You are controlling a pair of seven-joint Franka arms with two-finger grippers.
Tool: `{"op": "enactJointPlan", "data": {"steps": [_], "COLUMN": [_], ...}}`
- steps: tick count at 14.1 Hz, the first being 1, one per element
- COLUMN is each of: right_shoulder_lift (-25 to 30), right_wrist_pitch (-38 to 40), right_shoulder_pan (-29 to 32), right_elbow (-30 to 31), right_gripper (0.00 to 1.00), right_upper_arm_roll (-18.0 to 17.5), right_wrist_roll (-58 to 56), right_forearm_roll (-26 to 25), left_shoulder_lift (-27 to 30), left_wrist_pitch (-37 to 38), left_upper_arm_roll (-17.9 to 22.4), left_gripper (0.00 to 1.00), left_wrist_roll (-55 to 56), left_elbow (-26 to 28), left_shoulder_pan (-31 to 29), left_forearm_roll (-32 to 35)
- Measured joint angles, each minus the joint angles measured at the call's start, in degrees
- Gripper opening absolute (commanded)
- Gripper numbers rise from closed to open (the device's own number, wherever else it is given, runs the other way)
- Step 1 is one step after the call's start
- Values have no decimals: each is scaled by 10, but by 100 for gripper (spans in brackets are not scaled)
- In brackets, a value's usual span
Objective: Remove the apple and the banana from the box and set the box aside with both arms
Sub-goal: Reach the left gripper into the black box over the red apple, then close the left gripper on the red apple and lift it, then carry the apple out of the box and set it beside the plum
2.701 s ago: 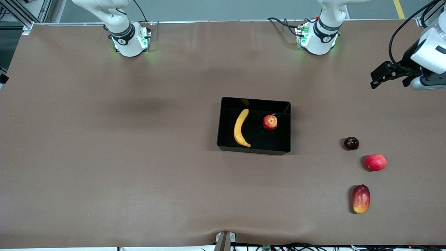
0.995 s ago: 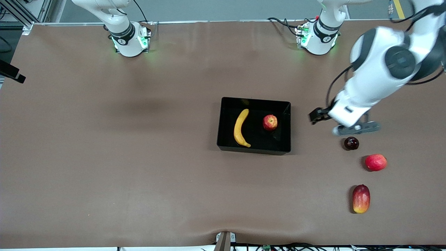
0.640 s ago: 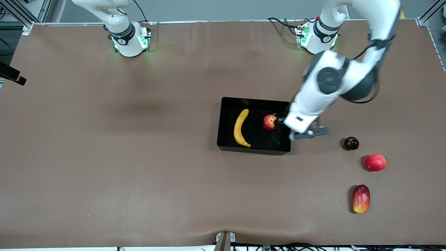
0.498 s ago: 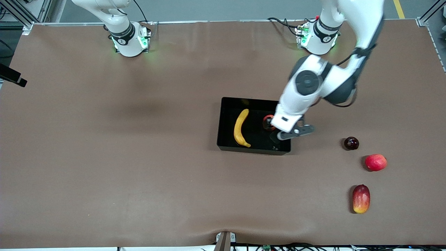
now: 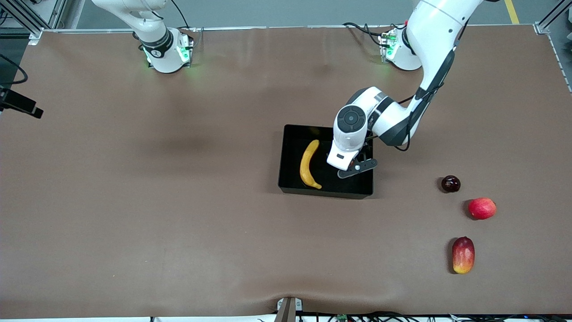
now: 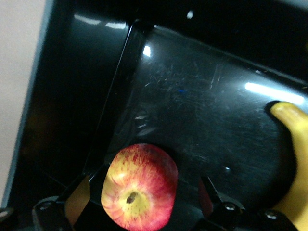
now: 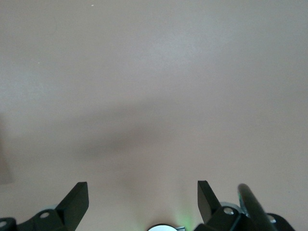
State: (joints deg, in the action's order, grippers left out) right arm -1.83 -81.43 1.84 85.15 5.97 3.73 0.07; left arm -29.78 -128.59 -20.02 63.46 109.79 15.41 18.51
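Matte brown tabletop (image 5: 178, 201); glossy black tray (image 5: 325, 192); round apple (image 6: 138, 186) betw. open left claw (image 6: 142, 199).

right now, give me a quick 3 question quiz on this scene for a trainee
1. True or false: the banana lies on the bare table outside the black box.
2. The left gripper is over which fruit? A) mango B) apple C) dark purple fruit
3. How many fruits lie on the table outside the box, toward the left arm's end?

Key:
1. False: it lies in the box.
2. B: the apple sits between its open fingers.
3. Three: the dark purple fruit, a red round fruit and the mango.
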Motion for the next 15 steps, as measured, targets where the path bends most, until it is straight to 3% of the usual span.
{"op": "enactJointPlan", "data": {"steps": [1, 3, 9, 13, 15], "right_shoulder_lift": [-3, -4, -4, -4, -4], "right_wrist_pitch": [-1, -1, -1, -1, -1], "right_shoulder_pan": [-2, -3, -5, -8, -8], "right_elbow": [0, 0, -14, -16, -16], "right_gripper": [100, 100, 100, 100, 100], "right_upper_arm_roll": [0, 0, 0, -1, -1], "right_wrist_roll": [0, 0, 0, 0, 0], "right_forearm_roll": [0, 0, 0, 0, 0], "left_shoulder_lift": [-6, -15, -6, 42, 66], "left_wrist_pitch": [0, -2, 14, 189, 229], "left_upper_arm_roll": [0, 0, 1, 2, 3], "left_gripper": [64, 0, 0, 0, 0], "left_wrist_roll": [3, 7, 8, -65, -129], "left_elbow": [0, 0, -38, -147, -180], "left_shoulder_pan": [0, 0, -8, -14, -42], "left_forearm_roll": [3, 8, 11, 16, 16]}}
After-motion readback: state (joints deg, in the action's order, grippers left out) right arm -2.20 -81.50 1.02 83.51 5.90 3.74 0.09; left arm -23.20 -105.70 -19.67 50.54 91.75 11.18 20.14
